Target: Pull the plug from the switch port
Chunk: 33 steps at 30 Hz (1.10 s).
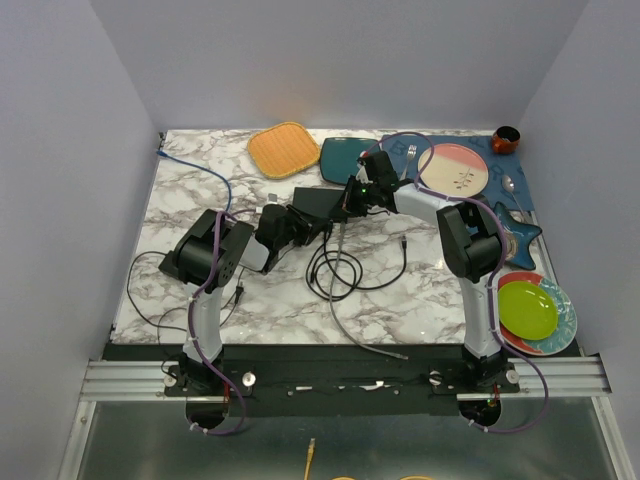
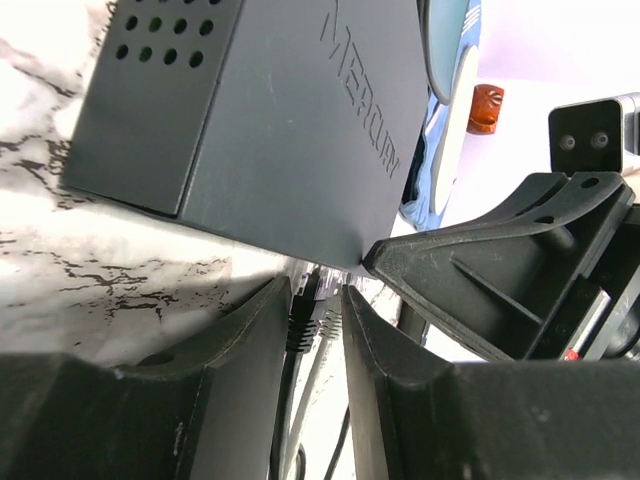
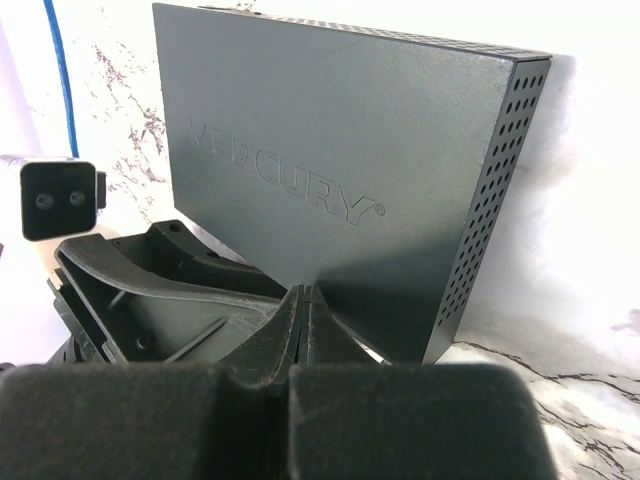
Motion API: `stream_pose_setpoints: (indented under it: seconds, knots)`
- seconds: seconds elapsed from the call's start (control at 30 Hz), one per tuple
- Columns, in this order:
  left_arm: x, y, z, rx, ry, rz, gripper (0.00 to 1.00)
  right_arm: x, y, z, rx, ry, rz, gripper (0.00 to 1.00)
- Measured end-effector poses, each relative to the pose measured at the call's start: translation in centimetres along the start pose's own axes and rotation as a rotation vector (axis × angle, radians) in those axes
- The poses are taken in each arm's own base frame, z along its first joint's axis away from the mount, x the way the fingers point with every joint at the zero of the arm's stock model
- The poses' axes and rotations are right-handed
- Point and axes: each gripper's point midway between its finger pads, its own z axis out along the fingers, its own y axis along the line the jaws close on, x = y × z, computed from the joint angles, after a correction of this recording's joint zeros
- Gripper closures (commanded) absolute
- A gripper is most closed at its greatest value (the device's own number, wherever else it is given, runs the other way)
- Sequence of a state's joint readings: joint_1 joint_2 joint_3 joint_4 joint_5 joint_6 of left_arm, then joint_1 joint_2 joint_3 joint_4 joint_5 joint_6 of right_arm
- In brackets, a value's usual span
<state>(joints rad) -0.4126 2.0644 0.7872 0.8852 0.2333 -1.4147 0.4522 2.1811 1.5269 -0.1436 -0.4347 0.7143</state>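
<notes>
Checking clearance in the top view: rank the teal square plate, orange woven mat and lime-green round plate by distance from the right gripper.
1. Teal square plate, just behind the right gripper.
2. Orange woven mat, back left.
3. Lime-green round plate, near right edge.

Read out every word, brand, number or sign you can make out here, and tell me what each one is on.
"MERCURY®": embossed lettering on the broad face of the switch, in the right wrist view.
"MERCURY": the same lettering on the switch, seen sideways in the left wrist view, with the last letters faint.
Dark marks on the pink plate: too small to read.
No other text or numbers can be read.
</notes>
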Motion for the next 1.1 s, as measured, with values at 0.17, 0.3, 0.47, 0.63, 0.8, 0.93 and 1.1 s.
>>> stream_pose_setpoints:
  seconds: [0.17,0.3,0.47,0.63,0.8,0.93,1.1]
  knots:
    - [-0.1,0.11,0.38,-0.028,0.005,-0.006,0.69,0.0,0.0,0.0,0.0,0.0,0.0,0.99]
    - [-0.1,-0.07,0.6,-0.034,0.011,-0.005,0.79,0.0,0.01,0.0,0.0,0.0,0.0,0.99]
    - [-0.05,-0.33,0.67,-0.03,0.017,0.003,0.98,0.02,-0.01,0.0,0.0,0.001,0.0,0.99]
    - [-0.06,-0.52,0.62,-0.019,0.017,0.014,1.0,0.08,-0.05,0.02,0.0,0.002,0.001,0.99]
    - [0.0,-0.59,0.49,-0.007,0.015,0.017,1.0,0.16,-0.04,0.05,-0.006,0.002,0.0,0.99]
    - [0.06,-0.49,0.36,-0.002,0.014,0.018,1.0,0.17,-0.03,0.05,-0.008,0.001,0.0,0.99]
    - [0.35,-0.29,-0.09,0.014,0.018,0.019,1.0,0.17,-0.04,0.05,-0.008,0.001,-0.001,0.99]
